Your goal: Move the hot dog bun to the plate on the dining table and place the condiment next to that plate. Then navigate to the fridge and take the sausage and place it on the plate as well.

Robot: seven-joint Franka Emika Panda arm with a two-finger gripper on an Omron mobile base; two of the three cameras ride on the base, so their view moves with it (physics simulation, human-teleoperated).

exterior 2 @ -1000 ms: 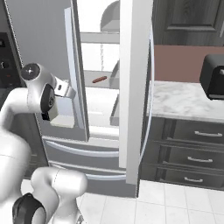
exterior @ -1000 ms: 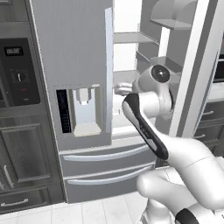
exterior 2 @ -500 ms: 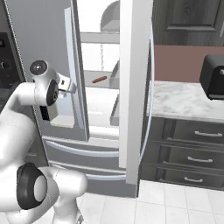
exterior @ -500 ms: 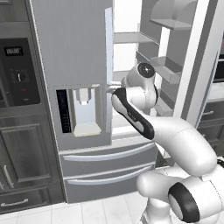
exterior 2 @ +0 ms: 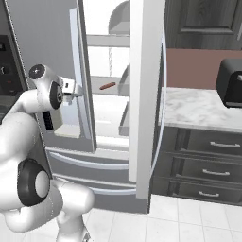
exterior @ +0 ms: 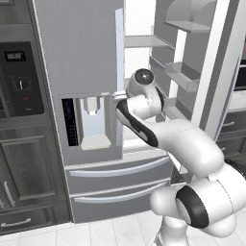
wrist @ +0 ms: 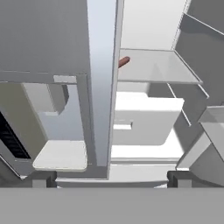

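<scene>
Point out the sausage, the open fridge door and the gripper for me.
sausage [exterior 2: 108,86]: right base view, its middle.
open fridge door [exterior 2: 145,104]: right base view, its edge.
gripper [wrist: 111,178]: hand view, between the fingertips.

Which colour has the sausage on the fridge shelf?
Reddish brown sausage, clearest in the right base view.

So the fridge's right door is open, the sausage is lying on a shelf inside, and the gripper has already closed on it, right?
Not quite: the gripper is open and empty, short of the sausage, as the hand view shows. The fridge's right door is open and the sausage does lie on a shelf inside.
</scene>
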